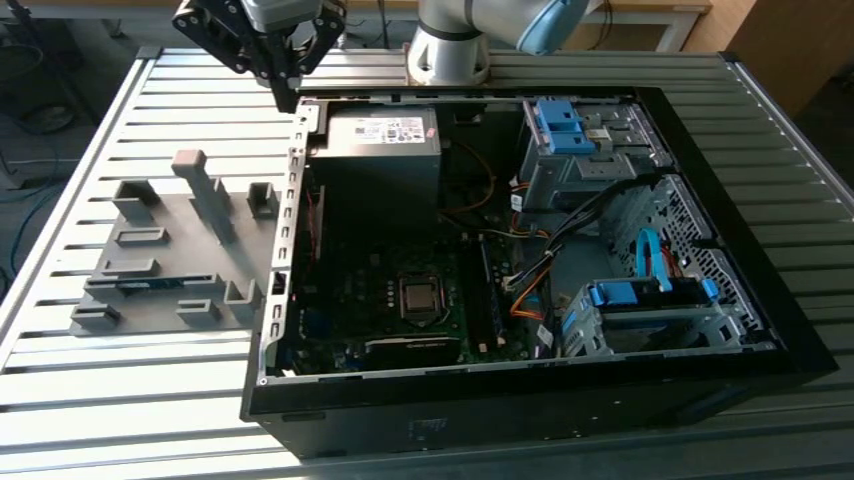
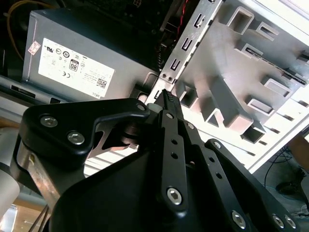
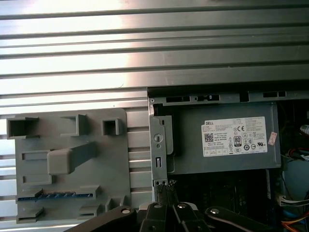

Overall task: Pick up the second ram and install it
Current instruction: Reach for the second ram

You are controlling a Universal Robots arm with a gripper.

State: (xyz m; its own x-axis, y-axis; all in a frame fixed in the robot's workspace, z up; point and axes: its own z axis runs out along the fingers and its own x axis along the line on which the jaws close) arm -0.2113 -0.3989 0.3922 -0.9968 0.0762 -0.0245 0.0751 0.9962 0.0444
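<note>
Blue second ram (image 1: 147, 283), apart from end effector (image 1: 284, 95)

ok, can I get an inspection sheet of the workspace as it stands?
Surface: slatted metal table.
Job's things: second ram sits on edge in a slot of the grey holder tray, which is beside the open computer case.
Clutter: nothing seen.
Grippers: pincer shut, empty, over the case's edge near the power supply, well apart from the ram.
Cables: orange and yellow wires inside the case.
Surroundings: robot base at the table's far edge.
</note>
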